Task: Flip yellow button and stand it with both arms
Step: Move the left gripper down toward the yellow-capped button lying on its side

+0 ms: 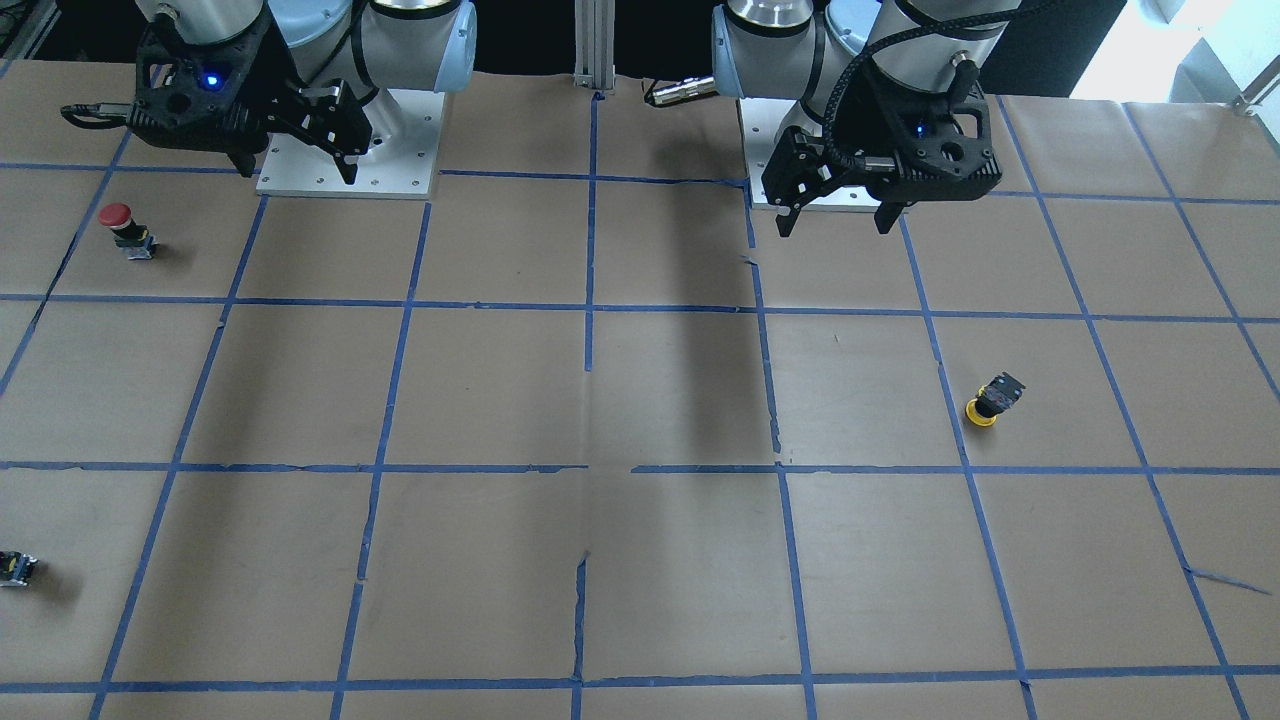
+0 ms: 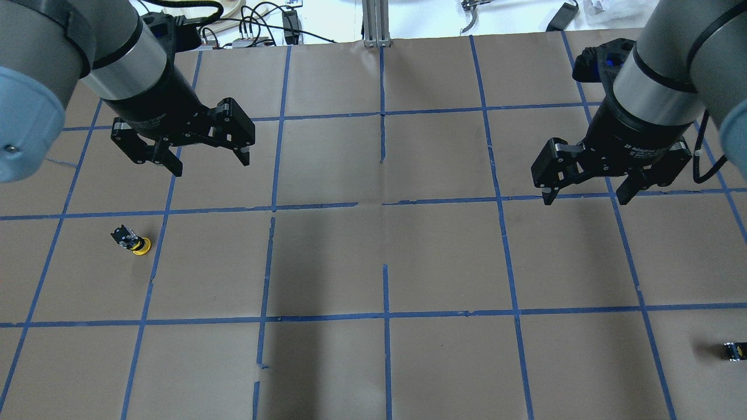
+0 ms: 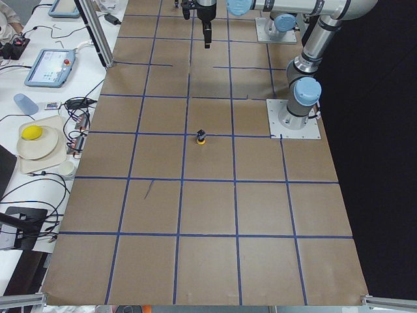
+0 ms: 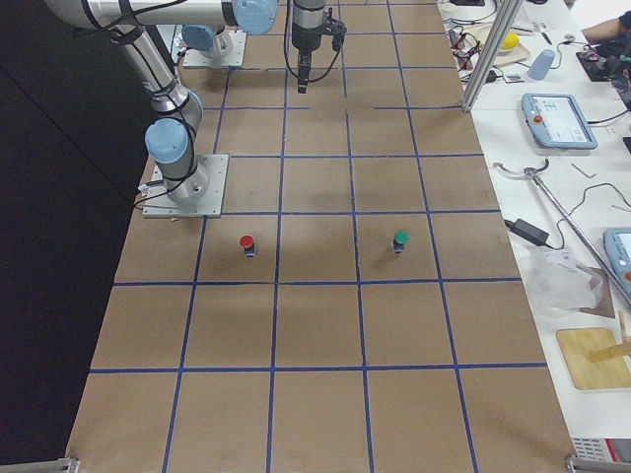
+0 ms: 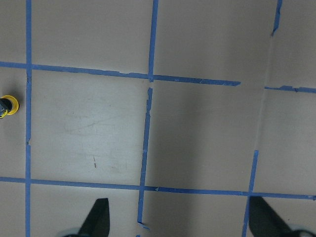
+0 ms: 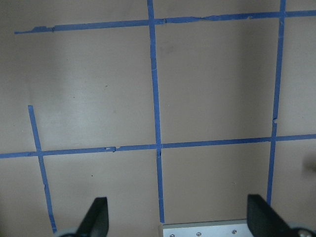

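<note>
The yellow button [image 2: 133, 241] rests on the brown paper on my left side, yellow cap down and black body up. It also shows in the front view [image 1: 990, 400], the left side view [image 3: 202, 136] and at the left edge of the left wrist view [image 5: 7, 105]. My left gripper [image 2: 210, 165] [image 1: 835, 227] hangs open and empty above the table, apart from the button. My right gripper [image 2: 585, 199] [image 1: 298, 170] hangs open and empty on the other side, far from the button.
A red-capped button [image 1: 125, 228] stands near my right base plate [image 1: 400, 180]. A green-capped button [image 4: 400, 239] stands farther out. A small dark switch piece [image 2: 734, 351] sits at the right edge. Blue tape lines grid the paper-covered table [image 2: 443, 256].
</note>
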`<state>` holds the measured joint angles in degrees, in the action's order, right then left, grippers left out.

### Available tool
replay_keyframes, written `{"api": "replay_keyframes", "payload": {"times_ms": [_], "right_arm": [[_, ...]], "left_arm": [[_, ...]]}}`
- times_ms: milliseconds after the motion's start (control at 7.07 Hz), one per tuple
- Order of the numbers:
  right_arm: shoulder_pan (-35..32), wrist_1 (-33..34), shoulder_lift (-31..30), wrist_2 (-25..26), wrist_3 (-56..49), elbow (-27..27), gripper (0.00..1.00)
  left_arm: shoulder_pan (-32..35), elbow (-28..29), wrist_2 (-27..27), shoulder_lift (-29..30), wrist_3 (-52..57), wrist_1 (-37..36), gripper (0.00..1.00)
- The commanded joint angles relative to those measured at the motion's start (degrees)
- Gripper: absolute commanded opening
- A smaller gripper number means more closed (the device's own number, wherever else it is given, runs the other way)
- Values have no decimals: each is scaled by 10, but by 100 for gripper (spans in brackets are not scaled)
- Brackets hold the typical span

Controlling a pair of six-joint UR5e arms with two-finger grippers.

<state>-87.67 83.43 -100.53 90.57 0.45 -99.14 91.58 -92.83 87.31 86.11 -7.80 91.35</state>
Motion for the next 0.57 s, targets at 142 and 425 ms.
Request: {"api": "replay_keyframes", "payload": {"times_ms": [142,425], "right_arm": [[0,1,1,0,1,0,100],[0,0,0,0,1,-1,100]], "left_arm": [[-13,-14,0,-4,15,-5,99],[-107,-60,-2,-2,76,-9,99]]}}
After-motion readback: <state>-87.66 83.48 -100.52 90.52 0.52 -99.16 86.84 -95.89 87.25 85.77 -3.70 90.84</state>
